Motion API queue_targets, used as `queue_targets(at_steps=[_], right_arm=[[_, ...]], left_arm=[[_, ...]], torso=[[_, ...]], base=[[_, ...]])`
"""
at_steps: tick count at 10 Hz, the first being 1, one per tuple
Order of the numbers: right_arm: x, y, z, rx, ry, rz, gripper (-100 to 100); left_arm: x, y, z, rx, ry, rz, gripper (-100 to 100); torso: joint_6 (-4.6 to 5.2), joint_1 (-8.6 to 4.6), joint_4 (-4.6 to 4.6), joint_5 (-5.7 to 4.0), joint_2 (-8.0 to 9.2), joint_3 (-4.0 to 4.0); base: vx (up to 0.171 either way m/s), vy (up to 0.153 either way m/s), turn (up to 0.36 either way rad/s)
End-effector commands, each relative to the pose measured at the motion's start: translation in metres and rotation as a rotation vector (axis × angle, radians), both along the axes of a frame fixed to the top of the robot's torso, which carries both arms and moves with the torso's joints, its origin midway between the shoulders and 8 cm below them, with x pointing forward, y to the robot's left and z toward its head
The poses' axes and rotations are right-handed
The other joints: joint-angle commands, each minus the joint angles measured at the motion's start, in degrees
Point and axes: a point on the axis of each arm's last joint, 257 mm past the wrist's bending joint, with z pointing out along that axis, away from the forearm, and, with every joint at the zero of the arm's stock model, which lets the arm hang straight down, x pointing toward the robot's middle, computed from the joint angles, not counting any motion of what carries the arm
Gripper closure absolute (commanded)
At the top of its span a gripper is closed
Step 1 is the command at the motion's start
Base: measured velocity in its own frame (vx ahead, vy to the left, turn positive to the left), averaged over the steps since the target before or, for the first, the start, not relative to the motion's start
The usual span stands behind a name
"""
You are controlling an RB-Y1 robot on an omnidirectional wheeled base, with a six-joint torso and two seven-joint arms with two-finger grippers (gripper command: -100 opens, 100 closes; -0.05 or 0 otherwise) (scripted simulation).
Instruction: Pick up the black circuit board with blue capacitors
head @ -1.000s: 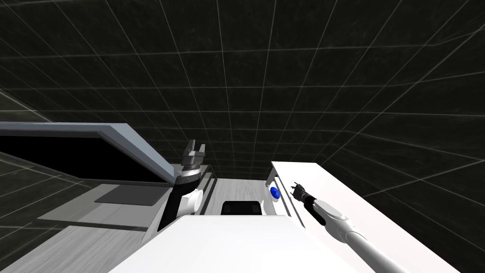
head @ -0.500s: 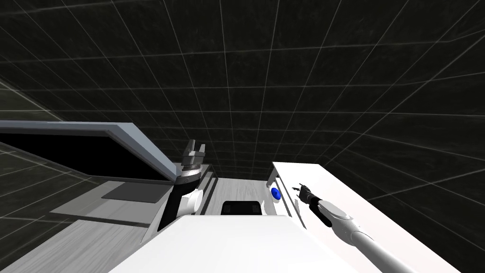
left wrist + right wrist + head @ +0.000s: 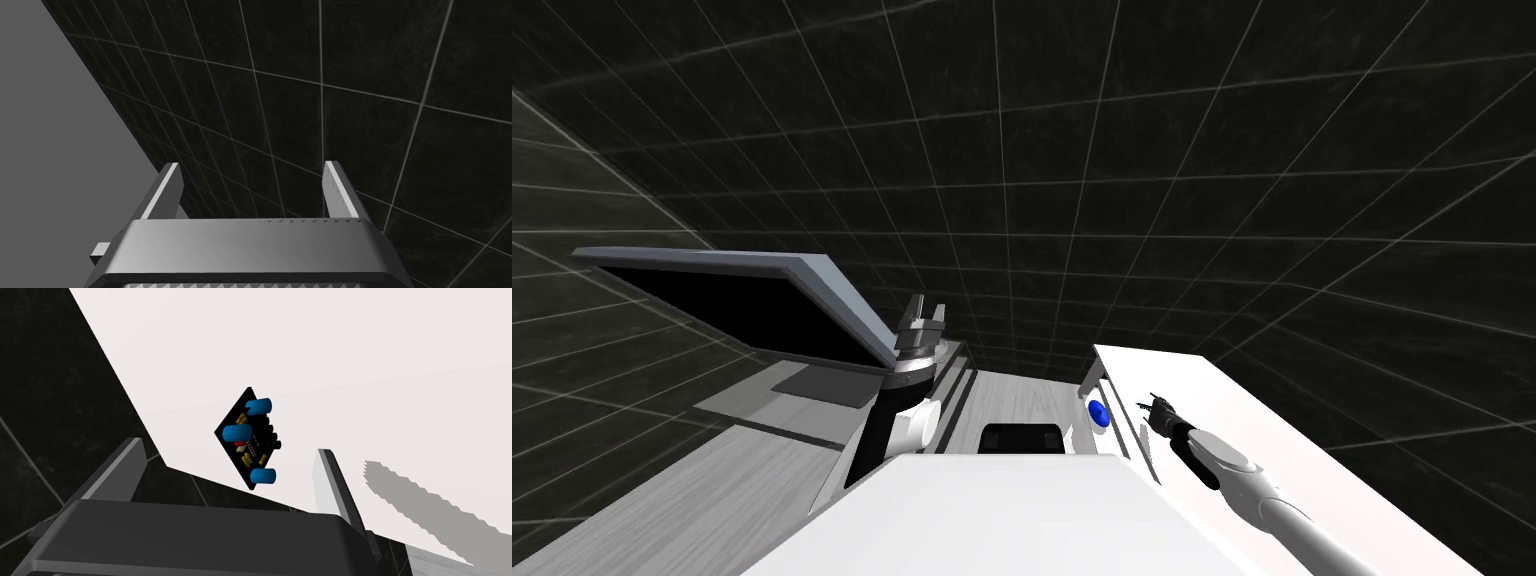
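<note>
Status: approach well advanced, grasp not yet made.

The right pincer [image 3: 229, 445] is spread and pinches nothing. The circuit board [image 3: 247, 438], black with three blue capacitors, lies on the white table top [image 3: 350, 363], close to that top's edge. In the right wrist view the board lines up roughly centrally with the gap between the two fingers and touches neither. I judge it to be a little beyond the tips, though depth cannot be fixed.

In the head view this pincer shows lower right of centre, over the table's left margin.

Outstanding, in my judgement: final advance, closing on the board, and the lift.

The left pincer [image 3: 924, 318], left of centre, is spread and empty.
</note>
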Motion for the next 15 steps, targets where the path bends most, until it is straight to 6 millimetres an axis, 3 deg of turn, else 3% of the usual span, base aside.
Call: queue_targets(at_steps=[1,2,7,9,14,15], right_arm=[[-0.006,-0.003,0.0,0.001,0.002,-0.018,-100],[-0.006,-0.003,0.0,0.008,-0.001,-0.026,-100],[-0.043,-0.024,-0.006,-0.01,0.016,-0.12,-100],[-0.043,-0.024,-0.006,0.008,0.005,-0.143,-100],[-0.079,-0.042,-0.01,-0.017,0.012,-0.224,-100],[-0.071,-0.056,0.003,-0.023,-0.026,-0.255,-100]], left_arm=[[0.0,0.0,0.0,0.0,0.0,0.0,0],[0.0,0.0,0.0,0.0,0.0,0.0,0],[0.0,0.0,0.0,0.0,0.0,0.0,0],[0.0,0.0,0.0,0.0,0.0,0.0,0],[0.0,0.0,0.0,0.0,0.0,0.0,0],[0.0,0.0,0.0,0.0,0.0,0.0,0]], torso=[[0.0,0.0,0.0,0.0,0.0,0.0],[0.04,0.01,0.0,0.01,0.02,0.01],[0.05,-0.02,0.0,0.0,0.01,0.01],[0.05,0.0,0.0,0.01,0.01,0.01],[0.07,-0.01,0.0,0.01,0.01,0.01],[0.03,0.02,0.01,0.0,0.05,0.03]], base=[[-0.047,-0.019,0.132],[-0.027,-0.012,-0.014],[-0.045,-0.021,0.203],[-0.031,-0.013,0.06],[-0.046,-0.012,0.2],[-0.052,-0.012,0.118]])
